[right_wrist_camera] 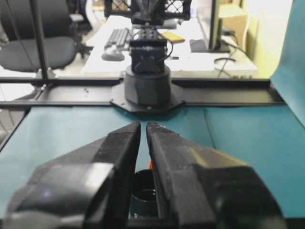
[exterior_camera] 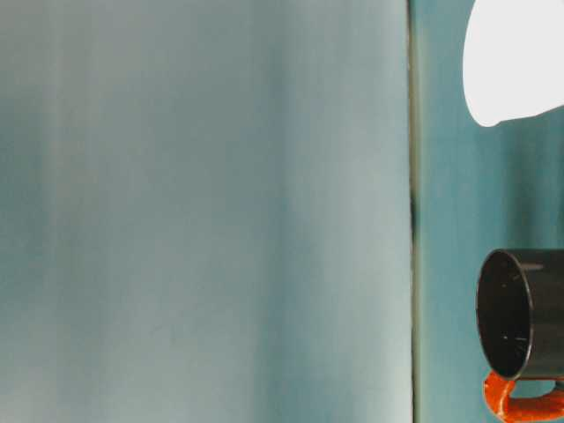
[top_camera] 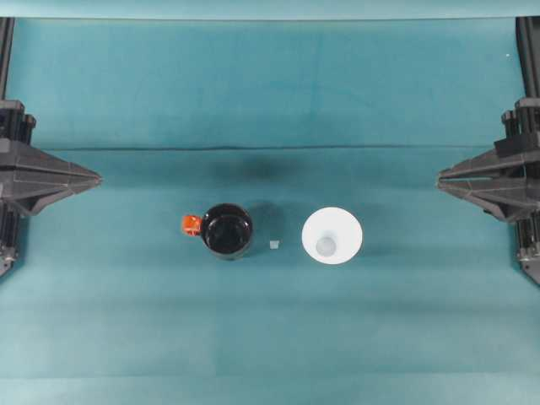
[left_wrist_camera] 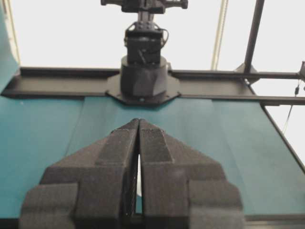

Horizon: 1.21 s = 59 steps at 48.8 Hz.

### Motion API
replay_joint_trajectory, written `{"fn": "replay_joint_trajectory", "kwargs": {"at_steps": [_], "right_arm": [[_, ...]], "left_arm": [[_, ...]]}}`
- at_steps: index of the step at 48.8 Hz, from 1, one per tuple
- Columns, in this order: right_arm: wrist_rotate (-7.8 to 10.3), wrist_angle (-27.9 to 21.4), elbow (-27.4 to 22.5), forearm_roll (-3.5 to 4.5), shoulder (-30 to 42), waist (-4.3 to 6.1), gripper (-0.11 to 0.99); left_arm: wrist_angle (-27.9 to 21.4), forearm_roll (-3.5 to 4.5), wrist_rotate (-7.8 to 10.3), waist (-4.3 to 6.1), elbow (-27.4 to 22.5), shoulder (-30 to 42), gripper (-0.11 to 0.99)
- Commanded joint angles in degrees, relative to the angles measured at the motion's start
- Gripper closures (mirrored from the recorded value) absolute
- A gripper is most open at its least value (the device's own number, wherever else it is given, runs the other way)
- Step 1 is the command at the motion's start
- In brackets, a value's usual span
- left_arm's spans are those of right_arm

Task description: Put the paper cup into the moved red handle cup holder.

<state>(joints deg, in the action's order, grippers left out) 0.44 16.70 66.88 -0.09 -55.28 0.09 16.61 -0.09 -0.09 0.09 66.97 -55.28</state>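
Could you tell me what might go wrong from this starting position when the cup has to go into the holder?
1. The paper cup is light and appears to stand rim-up, so a firm pinch may crush it.
2. The red handle cup holder stands free on the cloth and looks barely wide enough; an off-centre insertion could tip it.
3. Both the left gripper and right gripper have jaws closed; they must open before approaching.

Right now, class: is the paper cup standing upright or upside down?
Upright. In the overhead view the paper cup shows its wide white rim outermost, its small greyish base inside.
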Motion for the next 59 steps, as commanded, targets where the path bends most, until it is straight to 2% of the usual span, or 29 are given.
{"fn": "replay_joint_trajectory", "kwargs": {"at_steps": [1, 5, 7, 12, 16, 23, 30, 34, 46, 59], "right_arm": [[0.53, 0.35, -0.79, -0.26, 0.18, -0.62, 0.88], [1.49, -0.88, -1.49, -2.29, -0.26, -0.88, 0.86], [2.29, -1.85, -1.76, -2.72, -0.62, -0.88, 0.91], [4.31, -5.45, -2.29, -2.72, -1.93, -0.88, 0.96], [5.10, -9.14, -2.55, -2.72, -3.52, -0.88, 0.97], [5.19, -14.06, -2.90, -2.72, -5.19, -0.88, 0.97], [5.45, -16.96, -2.99, -2.72, -5.45, -0.70, 0.97], [5.89, -18.19, -2.99, -2.72, -5.27, -0.44, 0.97], [7.47, -19.51, -2.90, -2.72, -5.01, 0.53, 0.97], [7.56, -20.83, -2.81, -2.72, -4.92, 1.41, 0.97]], "left_arm": [[-1.85, -0.44, -2.37, 0.88, -1.67, 2.20, 0.85], [-4.57, -0.53, -4.48, 0.97, -3.43, 3.16, 0.85], [-5.89, -0.53, -5.27, 0.97, -4.31, 3.78, 0.86], [-9.23, -0.62, -5.80, 1.05, -6.24, 4.39, 0.86], [-11.87, -0.62, -5.89, 1.32, -7.03, 4.83, 0.86], [-19.07, -0.62, -6.24, 1.32, -7.47, 6.68, 0.86], [-25.31, -0.62, -6.24, 1.41, -8.88, 9.93, 0.86], [-29.09, -0.62, -6.15, 1.76, -10.63, 12.22, 0.86], [-38.76, -0.62, -6.24, 1.76, -14.24, 18.81, 0.86], [-41.04, -0.79, -6.15, 1.76, -16.61, 23.47, 0.86]]}}
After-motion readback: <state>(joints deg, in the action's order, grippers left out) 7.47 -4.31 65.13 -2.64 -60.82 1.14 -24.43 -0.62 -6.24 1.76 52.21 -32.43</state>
